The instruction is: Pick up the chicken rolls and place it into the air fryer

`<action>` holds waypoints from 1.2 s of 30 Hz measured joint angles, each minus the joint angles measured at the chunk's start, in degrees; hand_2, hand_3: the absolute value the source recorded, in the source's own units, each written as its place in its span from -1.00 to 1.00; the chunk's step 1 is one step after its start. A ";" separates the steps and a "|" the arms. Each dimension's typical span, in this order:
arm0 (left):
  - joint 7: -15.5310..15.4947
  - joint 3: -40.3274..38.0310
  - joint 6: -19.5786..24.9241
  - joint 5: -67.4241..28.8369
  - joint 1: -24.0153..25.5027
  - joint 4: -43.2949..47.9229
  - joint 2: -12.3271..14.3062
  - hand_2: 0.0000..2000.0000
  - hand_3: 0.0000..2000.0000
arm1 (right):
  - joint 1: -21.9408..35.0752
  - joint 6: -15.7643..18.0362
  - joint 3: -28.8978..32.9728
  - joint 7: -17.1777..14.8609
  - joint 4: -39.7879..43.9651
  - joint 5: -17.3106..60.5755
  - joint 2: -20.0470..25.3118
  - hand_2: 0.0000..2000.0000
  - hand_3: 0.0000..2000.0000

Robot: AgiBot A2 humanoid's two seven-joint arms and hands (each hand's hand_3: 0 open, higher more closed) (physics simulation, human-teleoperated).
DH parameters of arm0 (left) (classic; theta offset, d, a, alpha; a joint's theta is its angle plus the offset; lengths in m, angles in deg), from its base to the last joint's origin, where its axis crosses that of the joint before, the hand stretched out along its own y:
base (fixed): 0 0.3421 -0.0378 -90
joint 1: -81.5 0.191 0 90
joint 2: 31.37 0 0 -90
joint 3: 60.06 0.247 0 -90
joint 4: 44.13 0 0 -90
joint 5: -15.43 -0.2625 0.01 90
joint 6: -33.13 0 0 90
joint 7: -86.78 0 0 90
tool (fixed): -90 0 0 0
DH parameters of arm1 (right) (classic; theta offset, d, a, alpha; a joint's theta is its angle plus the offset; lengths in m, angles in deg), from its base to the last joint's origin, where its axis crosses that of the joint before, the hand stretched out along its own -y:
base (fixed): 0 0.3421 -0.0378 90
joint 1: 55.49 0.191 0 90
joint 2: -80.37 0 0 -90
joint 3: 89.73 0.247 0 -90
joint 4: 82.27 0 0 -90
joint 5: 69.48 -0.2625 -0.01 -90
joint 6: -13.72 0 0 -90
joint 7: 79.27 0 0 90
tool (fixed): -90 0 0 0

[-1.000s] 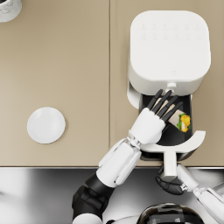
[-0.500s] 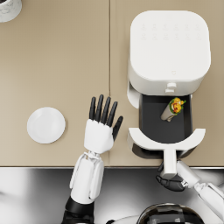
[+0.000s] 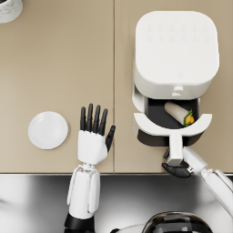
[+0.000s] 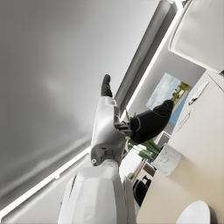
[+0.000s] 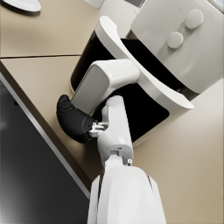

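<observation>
The chicken roll (image 3: 179,112), pale with a yellow and green end, lies inside the dark drawer (image 3: 160,134) of the white air fryer (image 3: 175,48). The drawer stands partly pulled out toward me. My right hand (image 3: 176,169) grips the drawer's white handle (image 3: 174,151); the right wrist view shows the dark fingers (image 5: 75,121) wrapped under that handle (image 5: 103,85). My left hand (image 3: 93,134) hovers open over the beige counter, fingers spread, between the plate and the fryer, holding nothing. The left wrist view shows that hand (image 4: 131,122) raised against the ceiling.
An empty white plate (image 3: 48,130) sits on the counter (image 3: 59,68) left of my left hand. A pale plant pot stands at the far left corner. The counter's front edge meets a dark metallic strip (image 3: 41,200).
My left hand has pulled back from the fryer drawer to the left and now hovers by the plate. The roll stays in the drawer, which has slid partly inward.
</observation>
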 measured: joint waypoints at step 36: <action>0.00 -8.18 0.00 0.02 -2.91 -1.65 0.44 -1.00 -1.00 | 23.90 19.34 1.54 2.56 45.11 -0.20 22.00 1.00 1.00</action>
